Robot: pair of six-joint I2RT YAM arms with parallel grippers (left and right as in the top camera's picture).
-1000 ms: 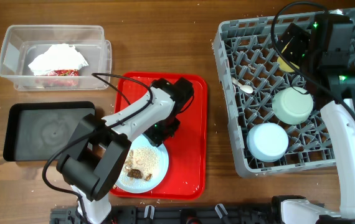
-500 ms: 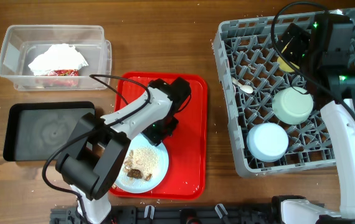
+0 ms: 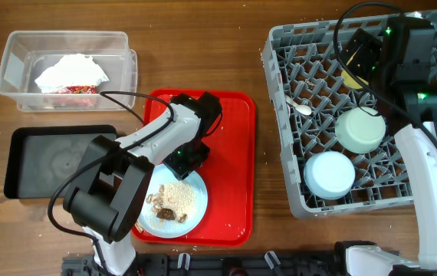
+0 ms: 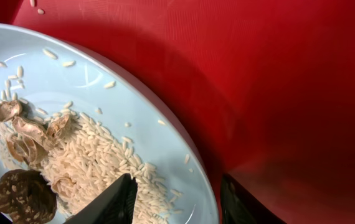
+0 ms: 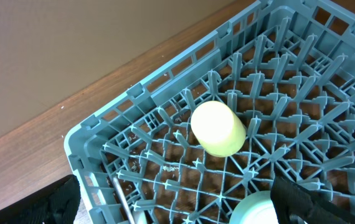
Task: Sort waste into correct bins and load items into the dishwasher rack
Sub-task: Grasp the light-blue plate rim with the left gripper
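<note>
Checker: Counts?
Annotator: One plate (image 3: 193, 221). Two bowls: blue bowl (image 3: 330, 175), green bowl (image 3: 360, 130). One cup (image 5: 218, 127), one spoon (image 3: 301, 107). One napkin (image 3: 71, 73); wrapper (image 3: 73, 90) at its edge, count unclear. Two bins: tub (image 3: 11, 69), black tray (image 3: 57, 161). One rack (image 3: 280, 130), one red tray (image 3: 230, 176).

Checker: What's in what?
Annotator: Tub holds the napkin and wrapper. Rack holds both bowls, just beside each other on its near side. The cup is tilted among the pegs at the far side, and the spoon is nearer the rack's left wall. Red tray carries the plate at its near end. Plate has a heap of rice (image 4: 96, 162) with brown bits (image 4: 18, 196) in it. Stray grains lie across the plate and a couple on the red tray. On the table (image 3: 203, 46), the bins sit left of the red tray and the rack sits right.

Checker: Left gripper?
Annotator: Left gripper (image 4: 177, 202) is partly spread, straddling the plate's rim. One finger (image 4: 115, 202) is inside over the rice, the other (image 4: 246, 208) outside over the red tray. The rim sits in the gap, not pinched. Can't tell if either finger touches it.

Checker: Right?
Annotator: Right gripper (image 5: 174, 196) is above the rack's far side, spread wide, with the cup below it. Nothing is between its fingers (image 5: 34, 202).
</note>
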